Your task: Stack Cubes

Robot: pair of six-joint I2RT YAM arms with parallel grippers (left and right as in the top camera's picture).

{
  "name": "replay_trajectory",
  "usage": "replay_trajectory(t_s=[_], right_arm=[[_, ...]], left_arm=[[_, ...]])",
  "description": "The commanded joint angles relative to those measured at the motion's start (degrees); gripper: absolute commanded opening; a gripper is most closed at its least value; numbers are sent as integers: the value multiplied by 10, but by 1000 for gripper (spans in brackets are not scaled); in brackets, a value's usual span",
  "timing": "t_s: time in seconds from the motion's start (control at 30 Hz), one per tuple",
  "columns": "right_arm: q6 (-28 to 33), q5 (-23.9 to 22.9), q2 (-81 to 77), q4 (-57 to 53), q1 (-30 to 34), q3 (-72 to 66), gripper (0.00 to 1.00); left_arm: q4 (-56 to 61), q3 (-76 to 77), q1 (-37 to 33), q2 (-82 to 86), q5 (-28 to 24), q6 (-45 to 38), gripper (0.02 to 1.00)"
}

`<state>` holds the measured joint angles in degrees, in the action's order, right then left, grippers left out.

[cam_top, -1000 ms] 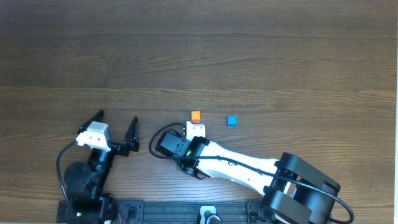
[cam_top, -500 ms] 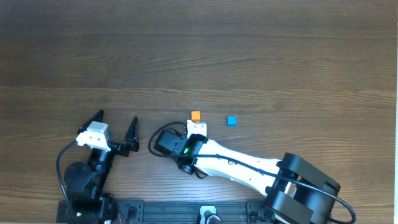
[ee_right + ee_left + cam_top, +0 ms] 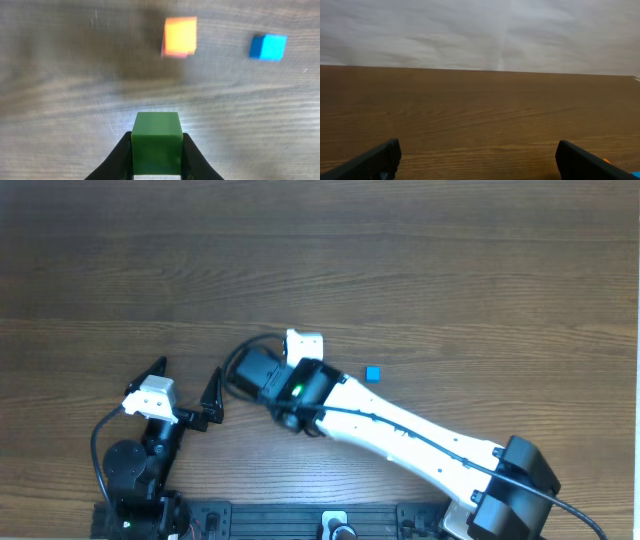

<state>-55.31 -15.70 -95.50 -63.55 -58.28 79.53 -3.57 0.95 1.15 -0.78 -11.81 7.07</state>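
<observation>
The green cube (image 3: 155, 142) is clamped between the right pincer's (image 3: 156, 150) fingers, pinched on two opposite flat sides, and apparently hangs clear of the table (image 3: 60, 100). It looks small, rigid and light, with smooth faces. A firm squeeze should not harm it, but a hold near an edge could let it twist or slip, so this grip across the middle of the sides seems sound. Ahead of the pincer, slightly off its line, lies the orange cube (image 3: 180, 36). A red edge (image 3: 163, 52) shows under it, perhaps another cube. The blue cube (image 3: 268, 47) sits apart, farther off to that side. The left pincer (image 3: 480, 165) is spread wide and empty.
</observation>
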Motion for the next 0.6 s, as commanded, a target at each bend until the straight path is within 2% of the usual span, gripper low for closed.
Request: replay_trajectory(t_s=[0.03,0.23,0.37,0.6], right_arm=[[54,-10,9,-6,49,31,12],[102,1,-18,-2,94,53,12],[132,29,-40,19,107,56,12],[139,63,-78,24,119,56,9]], left_arm=[[3,-6,-3,5,-4,-9,998],[3,-6,-3,5,-4,-9,1000],[3,-6,-3,5,-3,-9,998],[3,-6,-3,5,-3,-9,998]])
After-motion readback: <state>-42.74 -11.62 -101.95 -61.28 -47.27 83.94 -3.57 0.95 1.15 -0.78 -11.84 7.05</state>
